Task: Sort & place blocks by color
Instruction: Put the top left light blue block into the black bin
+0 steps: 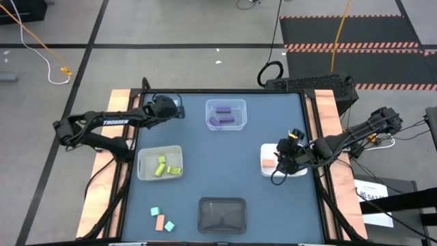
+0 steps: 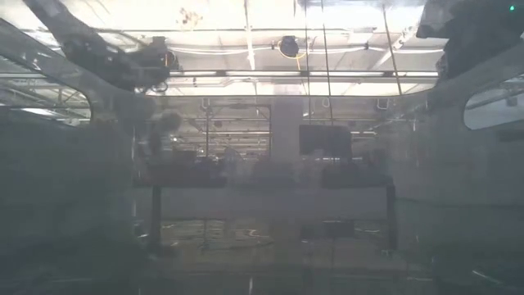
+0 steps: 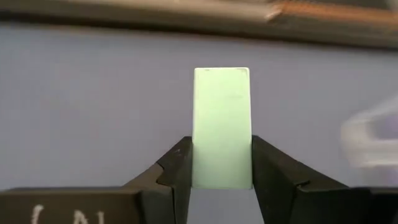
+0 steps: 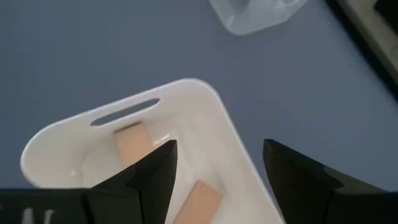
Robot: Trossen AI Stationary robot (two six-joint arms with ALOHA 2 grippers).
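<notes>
My left gripper (image 1: 164, 107) hangs over the table's far left part, shut on a light cyan bar block (image 3: 221, 106). My right gripper (image 1: 287, 154) stands open above the white tray (image 1: 295, 169) at the right edge. In the right wrist view its fingers straddle the tray's corner (image 4: 205, 99), and two salmon-orange blocks (image 4: 132, 143) (image 4: 198, 200) lie flat inside. Purple blocks (image 1: 224, 116) lie in the clear tray and yellow-green blocks (image 1: 164, 166) in the translucent tray. Two cyan blocks (image 1: 155, 212) (image 1: 169, 225) and one salmon block (image 1: 159, 222) lie loose on the near left table. My left gripper pinches the cyan bar between its two fingers (image 3: 180, 155), which press on the two long sides at its near end (image 3: 221, 171). The bar points straight out past the fingertips along the fingers. It is lifted clear of the table.
The black tray (image 1: 222, 215) sits at the near middle edge. Wooden rails (image 1: 326, 137) border the mat on both sides. Bare mat lies in the middle between the four trays. The low view is hazy and shows the arms overhead and the room beyond.
</notes>
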